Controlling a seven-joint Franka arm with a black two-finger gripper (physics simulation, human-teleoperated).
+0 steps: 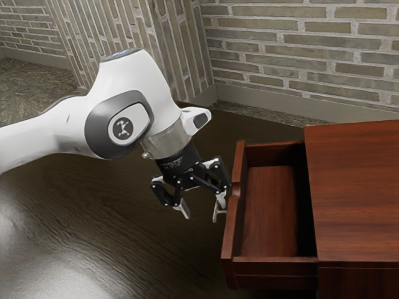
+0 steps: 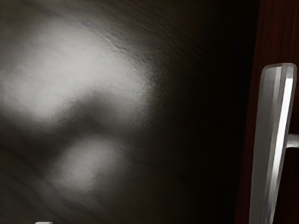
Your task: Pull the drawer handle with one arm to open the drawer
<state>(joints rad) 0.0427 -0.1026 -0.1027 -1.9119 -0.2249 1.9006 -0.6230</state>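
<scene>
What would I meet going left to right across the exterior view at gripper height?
arm → gripper, open → drawer front → drawer floor → cabinet

dark wood surface (image 1: 81, 249): glossy, pale glare patches | brick wall (image 1: 299, 43): grey-brown, at back | baseboard (image 1: 280, 103): pale, along wall foot

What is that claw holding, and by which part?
Nothing. The black two-finger claw hangs open beside the reddish-brown wooden drawer; its silver bar handle is ungripped.
</scene>
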